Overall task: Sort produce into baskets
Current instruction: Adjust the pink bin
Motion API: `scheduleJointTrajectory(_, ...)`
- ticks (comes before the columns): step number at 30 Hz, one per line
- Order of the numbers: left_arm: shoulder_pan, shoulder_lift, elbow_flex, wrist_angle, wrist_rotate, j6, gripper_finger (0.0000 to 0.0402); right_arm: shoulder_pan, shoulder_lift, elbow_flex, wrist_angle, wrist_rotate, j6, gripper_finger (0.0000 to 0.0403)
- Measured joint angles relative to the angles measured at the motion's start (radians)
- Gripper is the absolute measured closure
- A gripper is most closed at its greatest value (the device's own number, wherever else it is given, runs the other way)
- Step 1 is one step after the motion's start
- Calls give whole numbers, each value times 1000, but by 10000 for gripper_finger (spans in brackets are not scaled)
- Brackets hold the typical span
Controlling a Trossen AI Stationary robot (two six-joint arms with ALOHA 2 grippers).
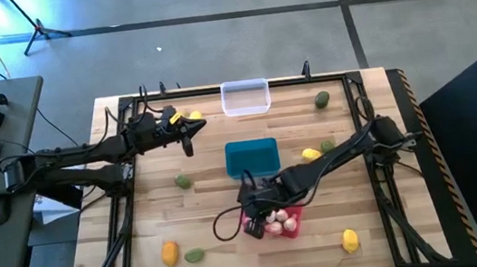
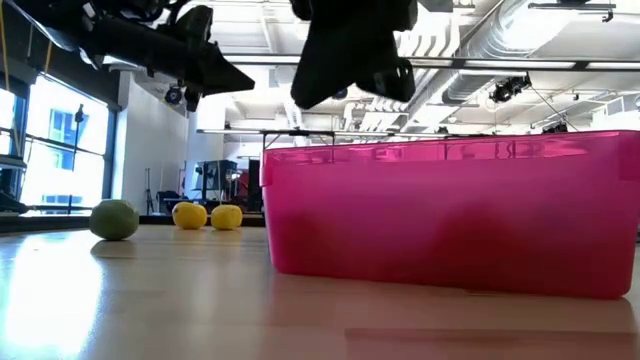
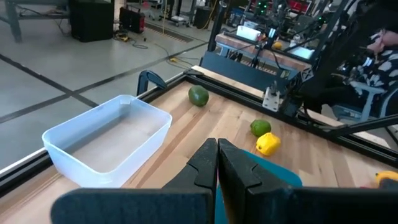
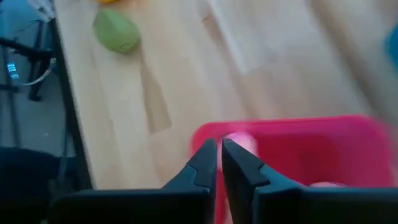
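A: Where is the right gripper?

B: Over the near-left end of the small red rectangular plastic tub, fingers nearly pressed together with nothing between them. Several whitish-pink garlic-like bulbs lie inside that tub.

A: And the left gripper?

B: Hanging above the wooden table toward the far left, fingers clenched, empty. A yellow rounded fruit sits just beyond it.

A: The other tubs?

B: The teal-blue rectangular tub sits mid-table, just beyond the red one. The clear translucent tub is at the far edge; from the left wrist view it looks empty, though the high view is too coarse to confirm.

A: Loose produce?

B: A dark green lump at far right, a yellow fruit beside another green piece right of the teal tub, a green lump left of it, an orange fruit and green lump near left, a yellow fruit near right.
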Motion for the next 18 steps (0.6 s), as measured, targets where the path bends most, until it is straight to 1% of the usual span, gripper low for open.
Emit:
scheduleJointTrajectory(3,0,-12,0,-12,0,-8,401,3,33,0,24,-16,7,390)
scheduleJointTrajectory(6,0,-16,0,-21,4,-8,401,5,56,-2,27,1,10,400)
scheduleJointTrajectory(11,0,-17,0,-34,28,-8,402,5,83,-1,67,-16,26,402)
scheduleJointTrajectory(18,0,-17,0,-35,30,0,401,11,115,-1,125,-43,45,402)
